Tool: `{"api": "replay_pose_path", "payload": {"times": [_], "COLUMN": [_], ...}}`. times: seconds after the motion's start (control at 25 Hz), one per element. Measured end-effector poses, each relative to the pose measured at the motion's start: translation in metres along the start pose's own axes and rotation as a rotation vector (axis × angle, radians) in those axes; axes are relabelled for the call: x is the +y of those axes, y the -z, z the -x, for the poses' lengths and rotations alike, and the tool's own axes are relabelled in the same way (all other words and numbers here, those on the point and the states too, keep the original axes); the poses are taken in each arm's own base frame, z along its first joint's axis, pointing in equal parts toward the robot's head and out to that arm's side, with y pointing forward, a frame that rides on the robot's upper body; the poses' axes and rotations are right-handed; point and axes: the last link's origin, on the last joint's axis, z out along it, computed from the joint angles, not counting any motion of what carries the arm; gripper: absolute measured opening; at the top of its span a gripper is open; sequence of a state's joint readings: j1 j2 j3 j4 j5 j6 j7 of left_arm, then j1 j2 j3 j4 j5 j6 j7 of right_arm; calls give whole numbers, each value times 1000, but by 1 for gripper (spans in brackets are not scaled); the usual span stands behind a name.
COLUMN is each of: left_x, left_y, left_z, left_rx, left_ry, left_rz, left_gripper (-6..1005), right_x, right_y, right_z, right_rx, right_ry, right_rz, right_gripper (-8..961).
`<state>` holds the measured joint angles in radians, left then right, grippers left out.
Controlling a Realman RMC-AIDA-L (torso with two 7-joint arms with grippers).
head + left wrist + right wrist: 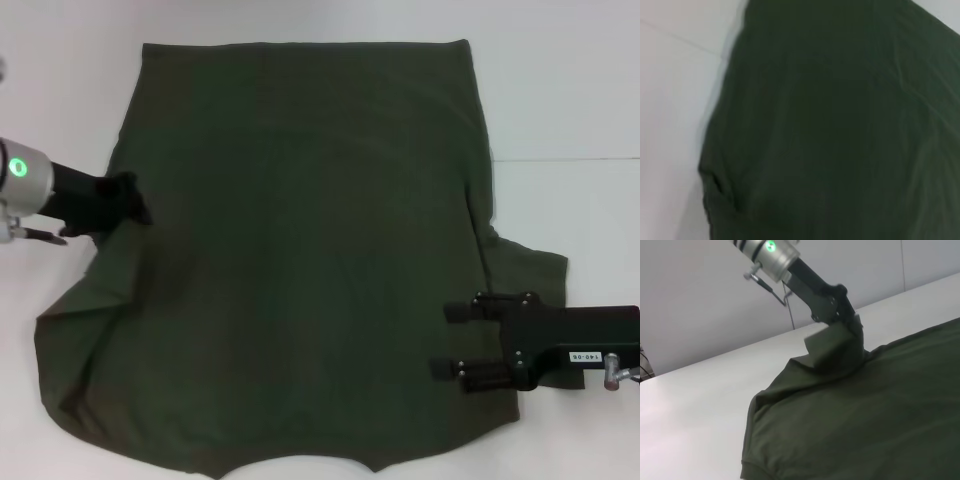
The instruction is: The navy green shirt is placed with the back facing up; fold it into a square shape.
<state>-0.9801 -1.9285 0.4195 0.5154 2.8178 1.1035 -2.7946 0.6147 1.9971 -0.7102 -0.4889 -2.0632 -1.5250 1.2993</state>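
The navy green shirt [300, 260] lies spread on the white table [580, 90], plain side up, its straight hem at the far edge and its collar end nearest me. Both sleeves are still out; the one on my left side is bunched and lifted where I hold it.

My left gripper [128, 203] is pinching that left edge of the cloth: seen from the right wrist, the fabric rises in a small peak clamped between the fingers [856, 330]. My right gripper [462, 340] hovers over the right sleeve area with its two fingers spread apart, holding nothing.

I judge the step in hand to be the first side fold. To do it well, I should keep the pinch firm, raise the edge only enough to clear the cloth beneath, and carry it straight across toward the middle so the crease runs parallel to the side. Dragging low would likely wrinkle the layer underneath.
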Motion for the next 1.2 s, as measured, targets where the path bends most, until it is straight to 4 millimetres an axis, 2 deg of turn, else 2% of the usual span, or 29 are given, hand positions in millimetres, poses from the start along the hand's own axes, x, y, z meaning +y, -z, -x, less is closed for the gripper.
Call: {"api": "replay_pose_path", "payload": {"times": [0.4,0.8,1.0,1.2], "left_x": [16,23,35,58], "left_y": [-31,-36,-48,-51], "left_z": [15,14,24,21], "left_rx": [51,96,88,110], "left_ry": [6,20,-54,-248], "left_rz": [2,34,26,5], "left_gripper": [84,247,477,706], "right_x": [0,1,1,0], "right_y": [0,0,-3,-4], "right_z": [-1,-1,-2,-2], "right_rx": [0,2,11,20], "right_ry": [-1,-4,-7,-5], "right_rz": [-1,2,2,-2], "right_gripper": [901,901,901,901]}}
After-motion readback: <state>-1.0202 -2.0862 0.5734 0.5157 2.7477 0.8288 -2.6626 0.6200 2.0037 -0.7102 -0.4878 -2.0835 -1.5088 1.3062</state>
